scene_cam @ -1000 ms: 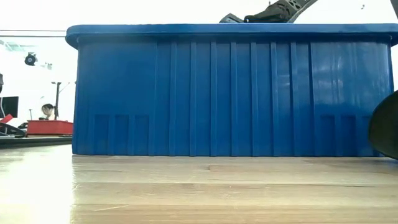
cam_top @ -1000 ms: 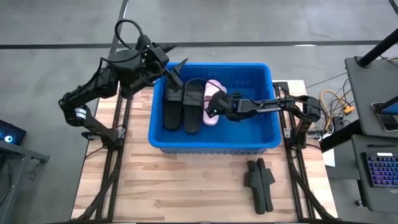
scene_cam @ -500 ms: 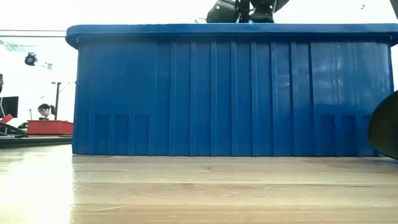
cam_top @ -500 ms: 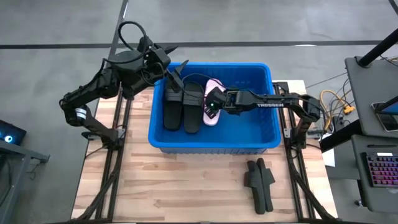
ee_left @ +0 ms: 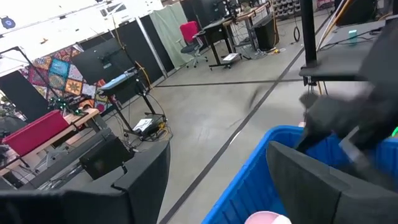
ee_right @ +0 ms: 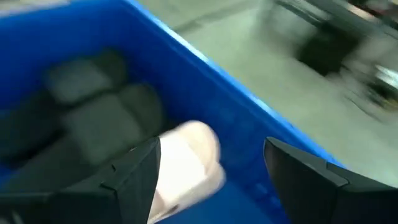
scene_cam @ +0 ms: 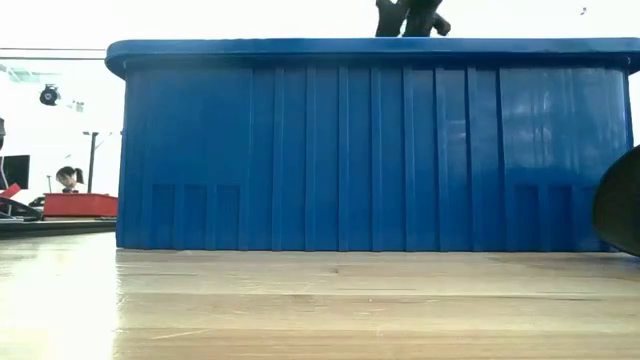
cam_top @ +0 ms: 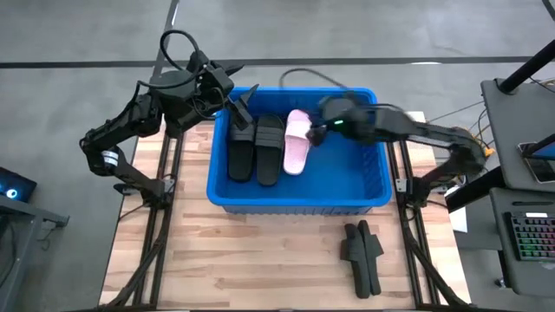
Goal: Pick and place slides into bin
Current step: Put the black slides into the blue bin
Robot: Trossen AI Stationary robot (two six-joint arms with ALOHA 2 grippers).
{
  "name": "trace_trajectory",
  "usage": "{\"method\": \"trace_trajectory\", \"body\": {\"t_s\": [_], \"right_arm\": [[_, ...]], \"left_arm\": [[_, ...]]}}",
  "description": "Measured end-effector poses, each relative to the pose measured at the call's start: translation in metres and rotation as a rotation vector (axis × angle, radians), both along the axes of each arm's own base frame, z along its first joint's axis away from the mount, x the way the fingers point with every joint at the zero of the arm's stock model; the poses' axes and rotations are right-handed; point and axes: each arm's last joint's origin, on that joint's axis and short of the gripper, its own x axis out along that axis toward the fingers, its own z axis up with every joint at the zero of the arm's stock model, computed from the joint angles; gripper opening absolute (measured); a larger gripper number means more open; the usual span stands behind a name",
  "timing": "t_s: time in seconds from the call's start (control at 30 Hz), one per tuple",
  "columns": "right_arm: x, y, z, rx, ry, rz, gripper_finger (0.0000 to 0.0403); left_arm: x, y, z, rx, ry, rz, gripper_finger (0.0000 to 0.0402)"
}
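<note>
Three in bin: 2 black flat rubber slides (cam_top: pixel 255 147) + 1 pale pink slide (cam_top: pixel 296 142), side by side, left-centre of high view.
Bin: large bright blue ribbed plastic tub (cam_top: pixel 355 192), upper-mid of wooden desk (cam_top: pixel 260 260).
Left on desk: black pair of slides (cam_top: pixel 363 254), lower right of high view, below bin's front wall, long axis running top-to-bottom, roughly.
Right gripper (cam_top: pixel 318 132): over bin, just right of pink slide; fingers spread, nothing held (wrist view).
Left gripper (cam_top: pixel 243 102): at bin's upper-left rim; fingers' state – can't tell.
Key relation: desk pair lies on right arm's side, well apart from left arm; right arm nearer, prob. the one to go.
</note>
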Motion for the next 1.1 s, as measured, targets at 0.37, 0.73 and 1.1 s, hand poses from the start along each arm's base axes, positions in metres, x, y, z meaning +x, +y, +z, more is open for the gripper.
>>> {"method": "trace_trajectory", "body": {"t_s": [0.37,0.73,1.1], "right_arm": [[-0.093,0.05,0.072,0.197,-0.337,0.456,0.0262],[-0.157,0.102,0.117,0.149,-0.667,0.81,0.0252],[-0.186,0.123,0.114,0.162,-0.618,0.908,0.0244]], "left_arm": [[0.009,0.0,-0.005,-0.005,0.019,-0.039,0.0251],[0.031,-0.003,-0.016,-0.043,-0.065,-0.186,0.0251],[0.034,-0.012,-0.012,-0.369,-0.275,-0.506,0.0251]]}}
